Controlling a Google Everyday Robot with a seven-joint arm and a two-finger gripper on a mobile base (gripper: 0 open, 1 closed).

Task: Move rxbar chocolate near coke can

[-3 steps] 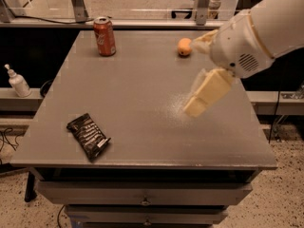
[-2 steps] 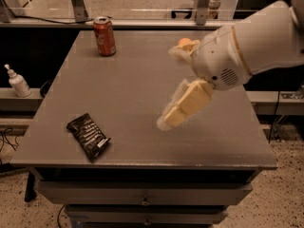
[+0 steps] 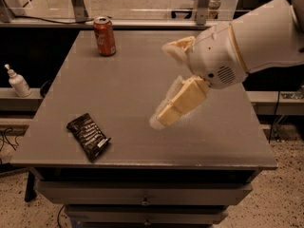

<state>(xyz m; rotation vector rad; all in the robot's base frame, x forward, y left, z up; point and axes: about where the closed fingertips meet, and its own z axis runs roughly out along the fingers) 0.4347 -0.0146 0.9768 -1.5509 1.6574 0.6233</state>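
Note:
The rxbar chocolate [image 3: 89,137], a flat black wrapped bar with a white patch at its near end, lies on the grey table [image 3: 118,94] near the front left corner. The coke can [image 3: 104,36] stands upright at the table's far left. My gripper [image 3: 160,85] hangs above the table's middle, to the right of the bar and well apart from it. Its two cream fingers [image 3: 178,103] are spread wide with nothing between them. The white arm reaches in from the right.
A white pump bottle [image 3: 18,81] stands on a low shelf left of the table. Metal frame posts [image 3: 78,3] rise behind the far edge. Drawers [image 3: 142,194] sit below the front edge.
The gripper has moved left and toward the front of the table, closer to the bar. The arm now covers the orange fruit seen earlier. The bar and the can have not moved.

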